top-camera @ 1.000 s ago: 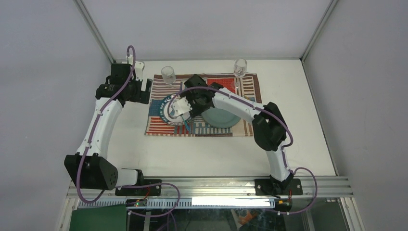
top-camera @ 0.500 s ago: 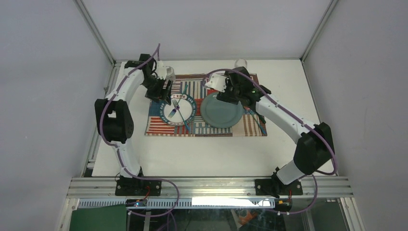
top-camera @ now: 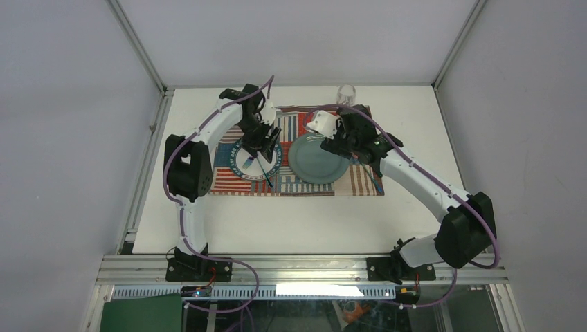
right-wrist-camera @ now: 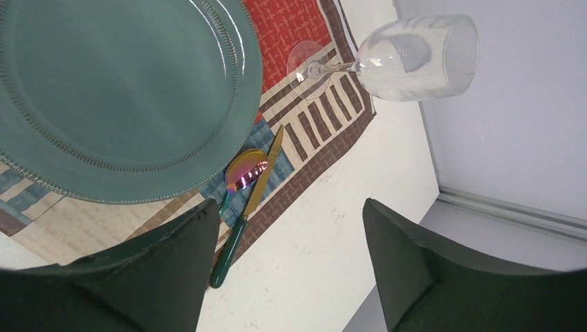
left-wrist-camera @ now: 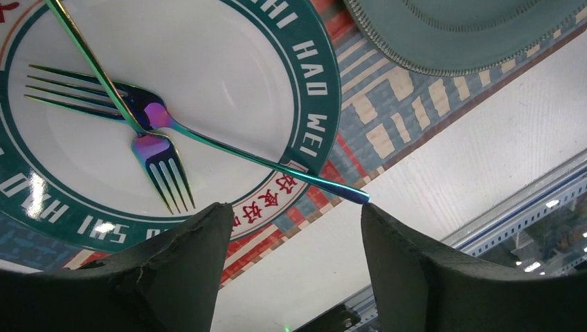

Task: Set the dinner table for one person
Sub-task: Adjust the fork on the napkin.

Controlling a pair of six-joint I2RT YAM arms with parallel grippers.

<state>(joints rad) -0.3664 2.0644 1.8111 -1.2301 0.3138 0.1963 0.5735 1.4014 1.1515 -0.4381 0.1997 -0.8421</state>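
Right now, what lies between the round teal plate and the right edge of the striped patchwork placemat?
An iridescent metal spoon and a green-handled knife, alongside each other; the right wrist view shows them.

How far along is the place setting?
Done: teal plate and wine glass on the placemat, knife and spoon beside it. In hand: nothing; left gripper hangs open over two forks crossed on the white plate. Left: probably laying those forks beside the teal plate.

I have my white-and-black left arm (top-camera: 208, 129) arched forward, elbow out to the left. Its black two-finger left pincer (left-wrist-camera: 291, 214) points down, jaws apart and gripping nothing. My matching right arm (top-camera: 422, 182) stretches forward and inward, and its right pincer (right-wrist-camera: 291, 207) is spread too, with nothing between the jaws.
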